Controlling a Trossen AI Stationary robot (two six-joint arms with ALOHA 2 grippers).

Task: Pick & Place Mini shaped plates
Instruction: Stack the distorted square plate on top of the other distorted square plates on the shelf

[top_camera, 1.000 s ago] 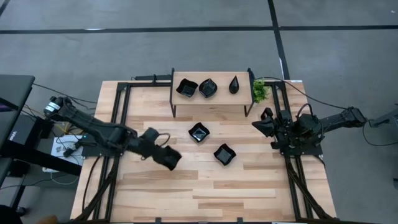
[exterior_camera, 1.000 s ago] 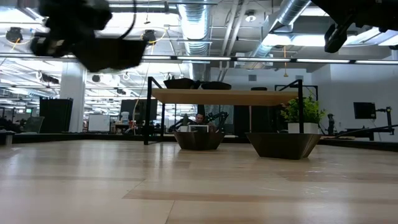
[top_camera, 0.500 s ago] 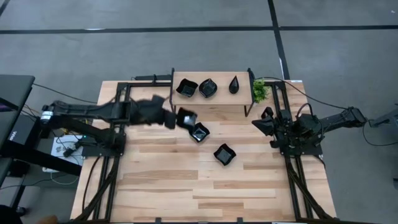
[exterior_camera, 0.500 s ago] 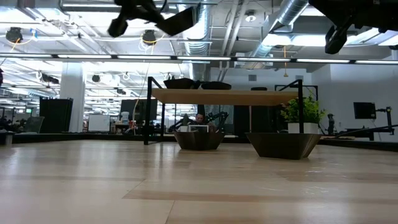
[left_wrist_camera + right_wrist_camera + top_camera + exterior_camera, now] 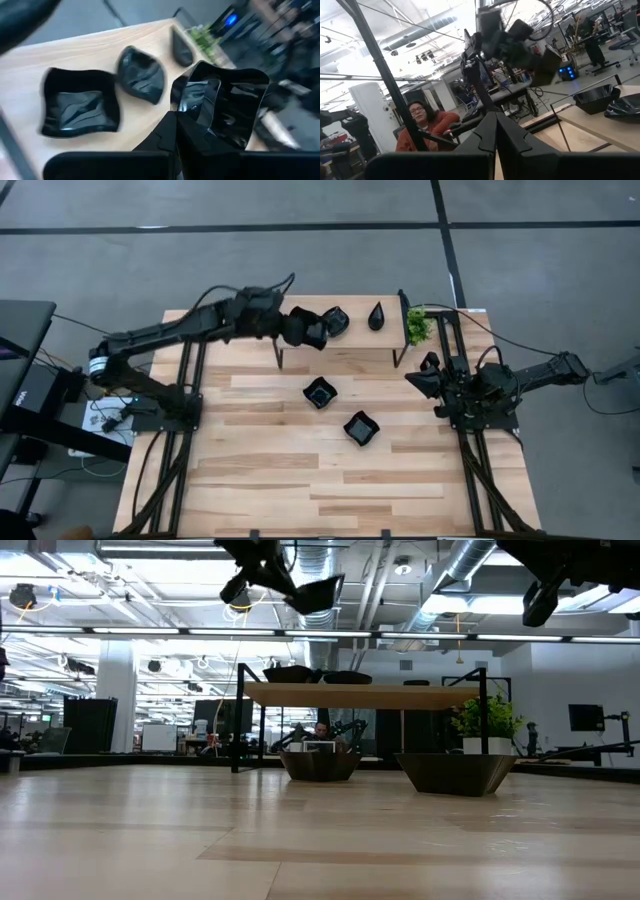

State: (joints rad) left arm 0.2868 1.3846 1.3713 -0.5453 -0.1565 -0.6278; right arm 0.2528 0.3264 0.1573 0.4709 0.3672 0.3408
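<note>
— While the left gripper (image 5: 296, 328) hangs above the small shelf (image 5: 390, 337) at the table's (image 5: 260, 470) far edge, what is it carrying?

— A wavy-edged square plate (image 5: 227, 112), its fingers clamped on one rim wall. Three more plates sit on the shelf: a square one (image 5: 80, 110) toward its left end, a leaf-shaped one (image 5: 141, 75) mid-shelf, a teardrop (image 5: 376, 315) toward the right. Two square plates (image 5: 320, 392) rest on the table in front of the shelf.

— How would these dishes handle?

— Probably stiff, light and slippery: the glaze is glossy, so a pinch across the thin upright rim seems the only real hold. They look brittle; setting one down hard could chip it.

— And the right gripper (image 5: 430, 377)?

— Parked at the table's right edge, fingers together, empty. I can't tell exactly which shelf spot the carried plate hangs over.
</note>
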